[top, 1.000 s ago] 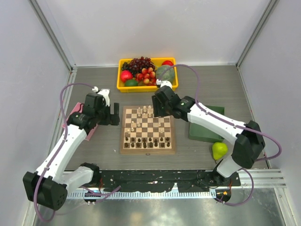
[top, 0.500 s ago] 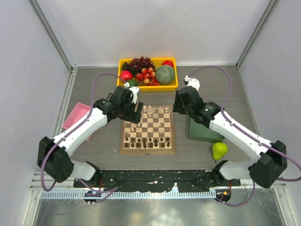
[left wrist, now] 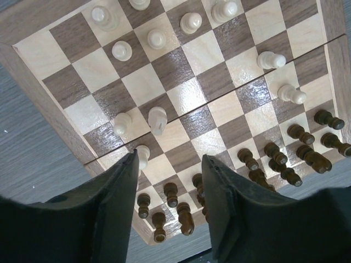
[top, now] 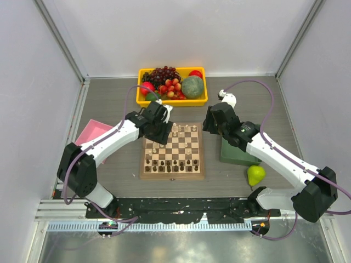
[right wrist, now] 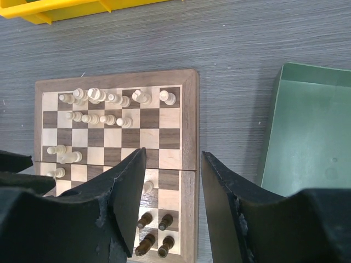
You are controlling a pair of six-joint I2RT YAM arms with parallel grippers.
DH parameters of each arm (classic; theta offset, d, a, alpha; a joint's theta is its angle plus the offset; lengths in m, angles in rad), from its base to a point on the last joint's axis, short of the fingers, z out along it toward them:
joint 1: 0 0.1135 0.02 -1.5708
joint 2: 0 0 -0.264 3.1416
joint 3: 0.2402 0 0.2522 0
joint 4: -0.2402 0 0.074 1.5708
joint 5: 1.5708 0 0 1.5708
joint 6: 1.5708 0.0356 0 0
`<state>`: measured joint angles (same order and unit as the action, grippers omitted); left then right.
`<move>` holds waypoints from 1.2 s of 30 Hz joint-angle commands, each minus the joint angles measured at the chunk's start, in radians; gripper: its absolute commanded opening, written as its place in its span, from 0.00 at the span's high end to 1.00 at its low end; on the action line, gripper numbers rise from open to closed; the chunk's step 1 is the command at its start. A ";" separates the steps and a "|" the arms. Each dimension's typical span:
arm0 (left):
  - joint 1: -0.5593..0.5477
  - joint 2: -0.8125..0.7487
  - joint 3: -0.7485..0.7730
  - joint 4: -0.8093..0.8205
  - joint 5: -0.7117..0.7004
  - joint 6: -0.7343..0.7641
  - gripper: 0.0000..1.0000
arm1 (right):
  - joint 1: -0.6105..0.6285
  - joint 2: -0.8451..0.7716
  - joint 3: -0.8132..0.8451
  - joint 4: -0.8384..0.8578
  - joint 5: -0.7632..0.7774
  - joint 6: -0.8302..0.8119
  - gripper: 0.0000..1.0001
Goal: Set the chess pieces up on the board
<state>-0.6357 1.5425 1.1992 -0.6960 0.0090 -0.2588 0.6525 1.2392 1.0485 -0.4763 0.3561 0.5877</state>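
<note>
Hovering over the far left corner of the board [top: 173,176], the left tool [top: 163,130] has its two fingers spread apart with nothing between them; in the left wrist view that tool [left wrist: 170,159] frames dark pieces on the board below, and a cream pawn [left wrist: 142,155] stands just beside its left finger. The right tool [top: 211,124] hangs off the board's far right corner, likewise released and holding nothing, and its own view [right wrist: 173,156] looks down on the board's right border. The board lies flat in the middle of the worktop [top: 109,104], its edges square to the worktop's near edge, and a fold seam crosses it from left to right at mid-depth. Cream chess pieces [top: 184,130] crowd the far ranks, with a few strays on the left side toward the middle. Dark chess pieces [top: 173,163] fill the two near ranks, upright. The middle ranks on the right half are mostly bare squares. A strip of bare worktop separates the board's far edge from the yellow bin [top: 143,87] of fruit. Another bare strip lies between the right border and the green tray [right wrist: 307,142]. Left of the board the worktop runs open to the pink tray [top: 88,131], and a pear [top: 255,174] sits near the green tray's near corner.
</note>
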 commanded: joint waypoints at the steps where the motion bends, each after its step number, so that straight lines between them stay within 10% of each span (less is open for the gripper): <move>1: -0.004 0.037 0.059 0.030 -0.037 -0.014 0.47 | -0.007 -0.020 -0.004 0.047 0.001 0.027 0.49; 36: -0.004 0.166 0.063 0.021 -0.014 -0.008 0.65 | -0.016 -0.007 -0.015 0.053 -0.026 0.029 0.50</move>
<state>-0.6376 1.6993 1.2415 -0.6891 -0.0216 -0.2615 0.6395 1.2392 1.0225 -0.4633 0.3271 0.6010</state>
